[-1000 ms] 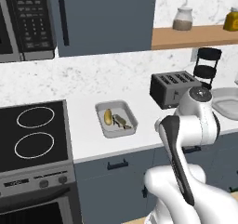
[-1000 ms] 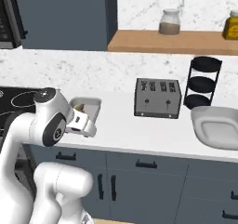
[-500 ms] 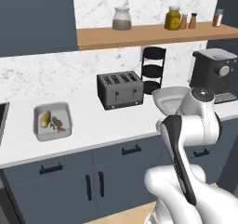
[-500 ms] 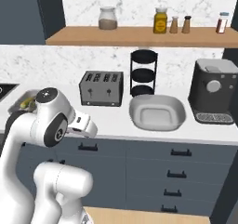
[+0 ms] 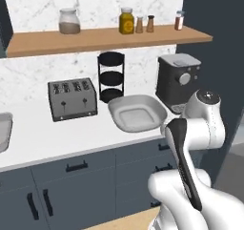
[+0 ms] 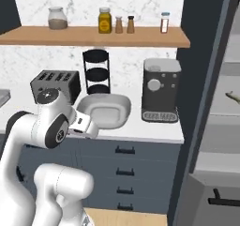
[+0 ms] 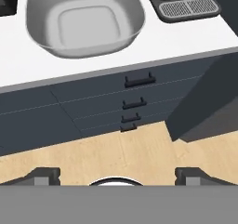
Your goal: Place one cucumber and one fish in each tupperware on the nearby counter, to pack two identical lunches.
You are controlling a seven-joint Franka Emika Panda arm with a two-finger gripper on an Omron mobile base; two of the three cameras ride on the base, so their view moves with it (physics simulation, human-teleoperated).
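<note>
The wide, basin-like tupperware (image 5: 137, 112) (image 6: 104, 109) stands empty on the white counter (image 5: 38, 138). In the hand view this tupperware (image 7: 83, 18) lies at the top, beyond the counter's front edge. A second tupperware (image 5: 3, 131) just shows at the far left edge, its contents cut off. My gripper (image 7: 116, 176) hangs open and empty over the wooden floor in front of the drawers. The cucumber is out of view. A small brownish-green shape (image 6: 232, 97) lies on a shelf at the far right; I cannot tell whether it is a fish.
A toaster (image 5: 71, 99), a black three-tier rack (image 5: 111, 76) and a coffee machine (image 5: 178, 81) stand along the back of the counter. Jars line the wooden shelf (image 5: 95, 38) above. A tall dark panel (image 6: 206, 79) rises right of the counter, with an open compartment beyond.
The base has driven right, so the whole scene slid left. The stove left the picture and the small tray slid to the far left edge; the wide tupperware and coffee machine came in. The gripper stays open.
</note>
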